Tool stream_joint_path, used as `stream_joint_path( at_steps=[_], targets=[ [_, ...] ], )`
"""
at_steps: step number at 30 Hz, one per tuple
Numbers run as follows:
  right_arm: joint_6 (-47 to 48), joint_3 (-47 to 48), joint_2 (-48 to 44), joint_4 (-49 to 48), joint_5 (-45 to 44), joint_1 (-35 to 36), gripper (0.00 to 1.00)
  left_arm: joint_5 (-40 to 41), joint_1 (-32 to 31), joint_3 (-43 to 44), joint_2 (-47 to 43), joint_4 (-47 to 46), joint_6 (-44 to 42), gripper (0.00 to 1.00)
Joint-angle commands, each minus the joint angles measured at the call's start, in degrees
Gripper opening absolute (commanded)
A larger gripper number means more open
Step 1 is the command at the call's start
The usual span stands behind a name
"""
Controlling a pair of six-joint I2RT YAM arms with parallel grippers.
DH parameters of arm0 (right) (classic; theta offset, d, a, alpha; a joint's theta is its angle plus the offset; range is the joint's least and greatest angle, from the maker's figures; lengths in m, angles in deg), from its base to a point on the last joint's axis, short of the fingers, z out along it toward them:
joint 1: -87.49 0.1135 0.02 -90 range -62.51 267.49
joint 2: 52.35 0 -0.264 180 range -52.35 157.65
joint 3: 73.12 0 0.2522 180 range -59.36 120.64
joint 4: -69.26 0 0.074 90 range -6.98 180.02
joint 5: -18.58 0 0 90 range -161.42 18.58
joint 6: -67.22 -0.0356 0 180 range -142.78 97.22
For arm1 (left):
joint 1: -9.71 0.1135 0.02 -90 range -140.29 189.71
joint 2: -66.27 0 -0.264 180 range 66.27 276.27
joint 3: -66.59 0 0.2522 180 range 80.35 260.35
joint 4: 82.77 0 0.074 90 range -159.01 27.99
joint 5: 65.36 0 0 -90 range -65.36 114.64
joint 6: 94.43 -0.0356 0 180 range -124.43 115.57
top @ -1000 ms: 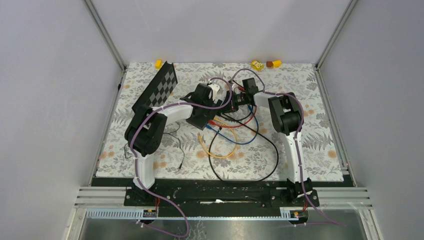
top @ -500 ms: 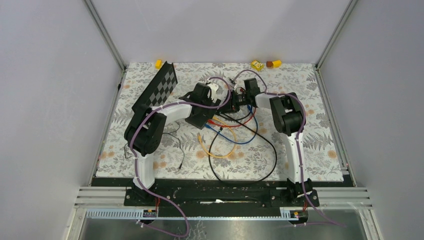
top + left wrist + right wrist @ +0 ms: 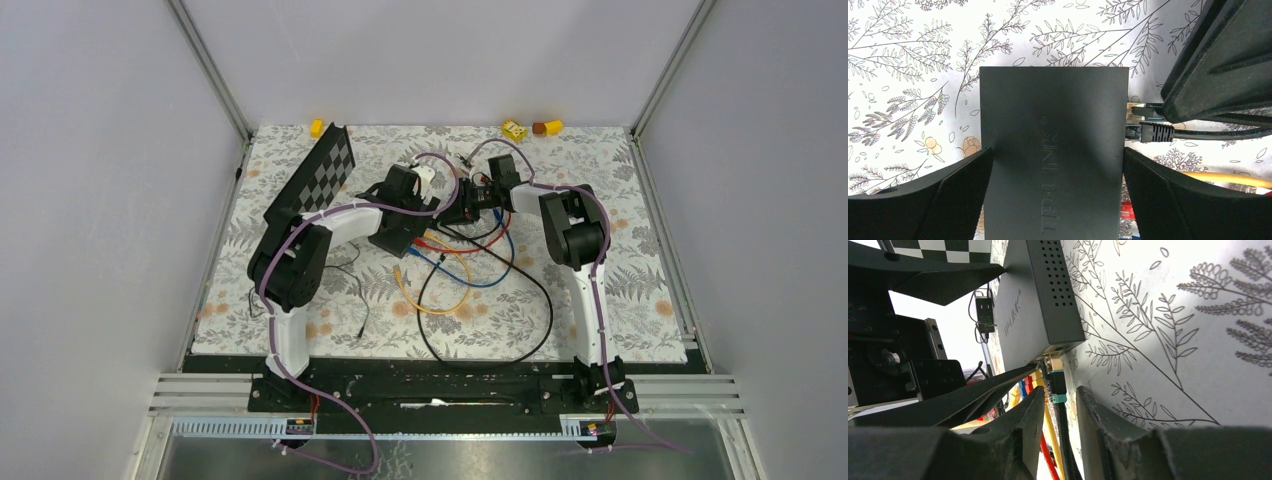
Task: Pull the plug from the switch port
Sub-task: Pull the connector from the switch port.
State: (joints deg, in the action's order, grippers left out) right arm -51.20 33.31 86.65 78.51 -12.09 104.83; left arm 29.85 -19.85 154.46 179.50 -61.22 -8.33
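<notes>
The switch (image 3: 1053, 125) is a flat matte-black box marked TP-LINK, lying on the leaf-patterned mat; it also shows in the right wrist view (image 3: 1033, 305) and in the top view (image 3: 392, 238). My left gripper (image 3: 1058, 152) is open around the switch, one finger against each long side. A plug with a teal boot (image 3: 1056, 382) sits in the end port, on a black cable. My right gripper (image 3: 1060, 392) is open, its fingers (image 3: 1095, 415) on either side of that cable just behind the plug, with a gap to it. In the left wrist view a right finger (image 3: 1218, 60) covers most of that plug (image 3: 1140, 107).
A black ribbed plug (image 3: 1153, 132) sits in the port beside it, and yellow, red and blue cables (image 3: 450, 270) trail toward the near edge. A chequered board (image 3: 325, 170) lies at the back left. A small black adapter (image 3: 984, 315) lies beyond the switch. Small yellow objects (image 3: 515, 129) lie at the back edge.
My right gripper has moved a little left and back, closing in on the switch's port side. My left gripper stays on the switch.
</notes>
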Motion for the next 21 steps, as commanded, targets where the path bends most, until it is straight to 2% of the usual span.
stream_joint_path(
  at_steps=[1, 4, 6, 10, 21],
  targets=[
    [1.6, 1.0, 3.2, 4.1, -6.0, 0.0, 0.35, 1.7, 1.7, -1.8, 0.7, 4.5, 1.3, 0.97],
    [1.6, 1.5, 3.3, 5.1, -6.5, 0.0, 0.28, 1.7, 1.7, -1.9, 0.7, 4.5, 1.3, 0.97],
    [1.5, 1.7, 3.3, 6.3, -6.8, 0.0, 0.28, 1.7, 1.6, -2.0, 0.6, 4.5, 1.3, 0.97],
    [1.4, 2.8, 3.5, 7.5, -7.3, 0.1, 0.37, 1.6, 1.6, -2.0, 0.6, 4.4, 1.3, 0.97],
    [2.0, 8.7, 8.1, 9.3, -3.2, 2.8, 0.38, -2.0, 1.5, -2.8, 0.0, 4.2, 1.3, 0.97]
  ],
)
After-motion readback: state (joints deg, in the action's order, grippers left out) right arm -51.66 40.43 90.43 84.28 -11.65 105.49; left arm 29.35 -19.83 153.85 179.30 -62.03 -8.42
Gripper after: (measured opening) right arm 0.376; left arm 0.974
